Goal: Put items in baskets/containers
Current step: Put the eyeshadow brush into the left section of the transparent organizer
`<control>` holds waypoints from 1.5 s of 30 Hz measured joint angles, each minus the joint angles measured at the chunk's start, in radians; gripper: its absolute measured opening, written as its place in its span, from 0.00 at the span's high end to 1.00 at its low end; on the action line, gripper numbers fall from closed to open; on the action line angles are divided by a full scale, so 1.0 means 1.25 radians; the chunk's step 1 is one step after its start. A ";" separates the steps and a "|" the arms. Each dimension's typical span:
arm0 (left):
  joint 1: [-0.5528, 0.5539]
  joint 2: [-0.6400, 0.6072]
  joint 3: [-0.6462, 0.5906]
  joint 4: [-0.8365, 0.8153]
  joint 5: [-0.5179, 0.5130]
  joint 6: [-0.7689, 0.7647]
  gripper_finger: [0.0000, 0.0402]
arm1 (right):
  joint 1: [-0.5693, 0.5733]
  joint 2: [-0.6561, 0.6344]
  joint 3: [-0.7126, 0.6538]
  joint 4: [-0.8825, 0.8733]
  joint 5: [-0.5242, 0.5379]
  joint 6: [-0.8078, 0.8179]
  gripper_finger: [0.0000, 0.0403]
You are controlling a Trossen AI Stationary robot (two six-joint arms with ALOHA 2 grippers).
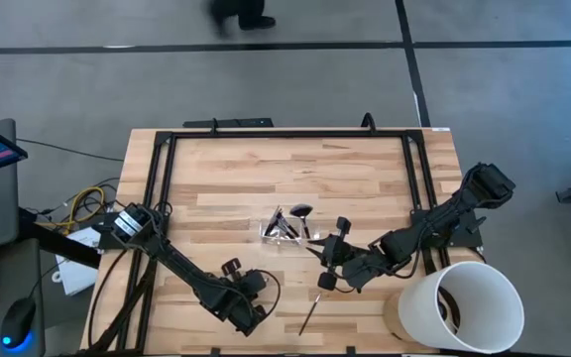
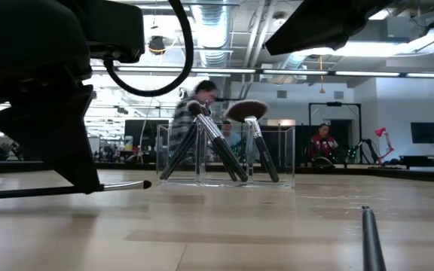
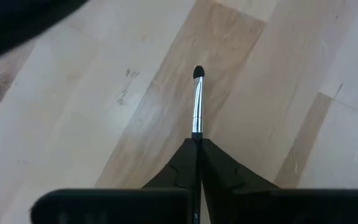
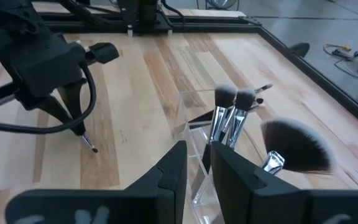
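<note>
- Behind your wooden counter [image 1: 365,174] the low view shows a big open workshop with ceiling lights, and a person [image 2: 324,143] sits far back, right of centre.
- Your left end effector [image 1: 256,309] is low in the high view, left of centre, with its fingers [image 3: 222,180] pressed together on a thin brush [image 3: 197,102]. The silver collar and small dark tip stick out past the fingertips, just above the wood.
- In the low view that brush [image 2: 66,190] lies nearly level at the left of the frame, reaching toward the clear tray [image 2: 277,154].
- You have the clear tray [image 1: 284,229] near the middle of the high view. Several brushes lean in it, and a fan-shaped brush [image 4: 294,149] leans in the tray at the right of the right wrist view.
- Your right end effector [image 1: 333,260] sits just right of the tray, its fingers [image 4: 166,177] a little apart and holding nothing.
- One loose brush [image 1: 308,315] lies on the wood below the tray, between the two arms.
- A white bucket [image 1: 469,302] stands at the lower right corner.
</note>
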 joint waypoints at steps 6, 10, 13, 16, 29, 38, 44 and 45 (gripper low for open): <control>-0.004 -0.020 0.000 0.003 -0.073 0.020 0.98 | 0.000 0.000 0.000 -0.024 0.000 0.014 0.84; -0.019 -0.065 0.001 0.005 -0.184 0.037 0.98 | 0.000 0.000 0.000 -0.023 0.000 0.014 0.84; -0.039 -0.108 0.001 0.006 -0.292 0.064 0.98 | 0.000 0.000 0.000 -0.023 0.000 0.014 0.84; -0.051 -0.152 0.002 0.015 -0.413 0.108 0.98 | 0.000 0.000 0.000 -0.023 0.000 0.017 0.84; 0.005 -0.381 -0.421 0.772 -0.504 0.488 0.98 | 0.000 0.000 0.000 -0.020 0.003 0.022 0.84; 0.112 -0.407 -0.625 1.397 -0.278 0.785 0.98 | -0.007 0.002 0.000 -0.020 0.005 0.033 0.84; 0.180 -0.370 -0.626 1.423 -0.221 0.796 0.98 | -0.003 0.002 0.000 -0.020 0.003 0.063 0.84; 0.189 -0.365 -0.626 1.427 -0.213 0.797 0.98 | -0.003 0.002 0.000 -0.020 0.002 0.071 0.84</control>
